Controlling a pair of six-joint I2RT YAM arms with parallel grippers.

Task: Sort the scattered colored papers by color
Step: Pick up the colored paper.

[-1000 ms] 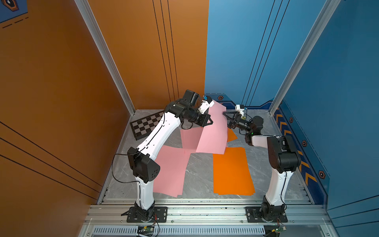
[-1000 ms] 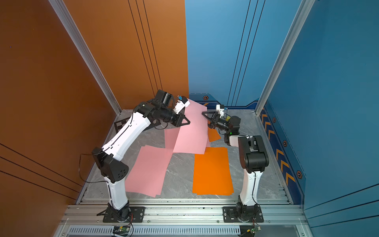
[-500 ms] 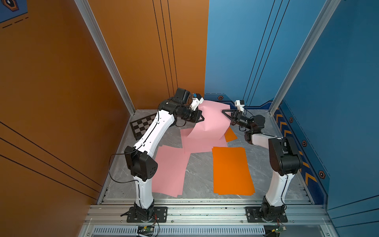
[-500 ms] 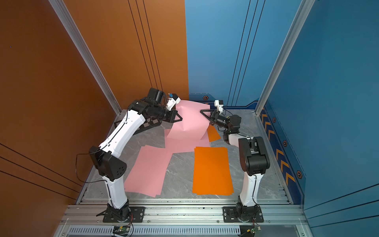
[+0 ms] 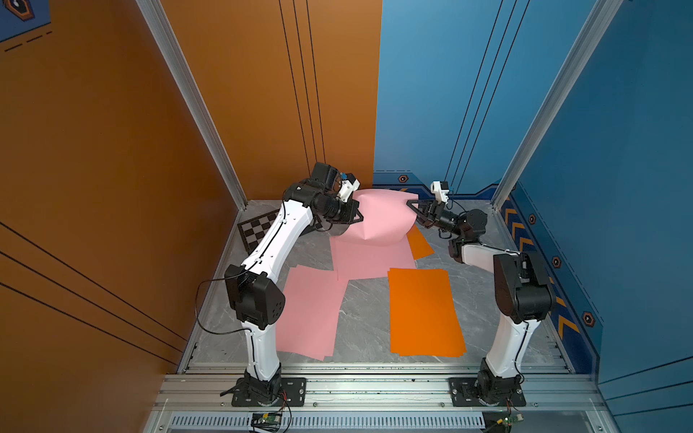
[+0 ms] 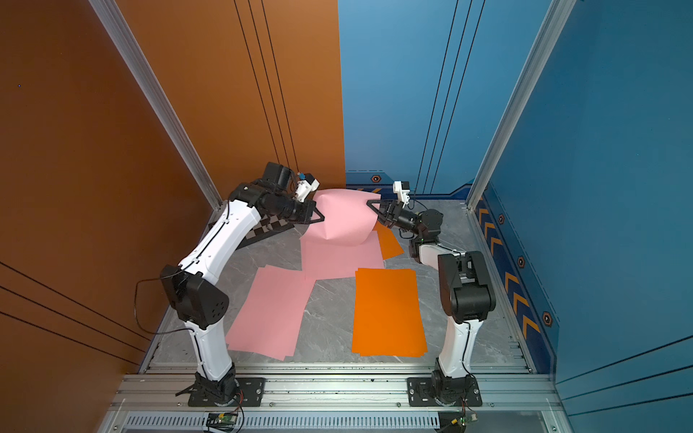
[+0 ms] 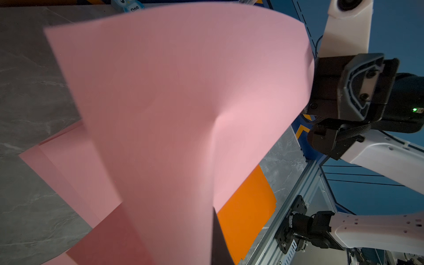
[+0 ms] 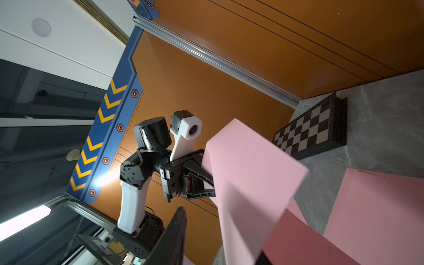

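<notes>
Our left arm (image 5: 277,240) and right arm (image 5: 517,285) both stretch toward the far edge of the table (image 5: 367,311), the left wrist slanting down, the right nearly level, and grippers facing each other. Our left gripper (image 5: 358,218) is clamped on one side of the raised pink sheet (image 5: 378,213). Our right gripper (image 5: 412,212) is at the opposite side, and its jaws are partly open, though we cannot tell whether they are moving.

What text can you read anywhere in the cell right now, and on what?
"One": on a small light-blue object beyond the lifted pink sheet, left wrist view.
Print on the black mount plate: too small to read.
The orange papers and checkered board: no text.
</notes>
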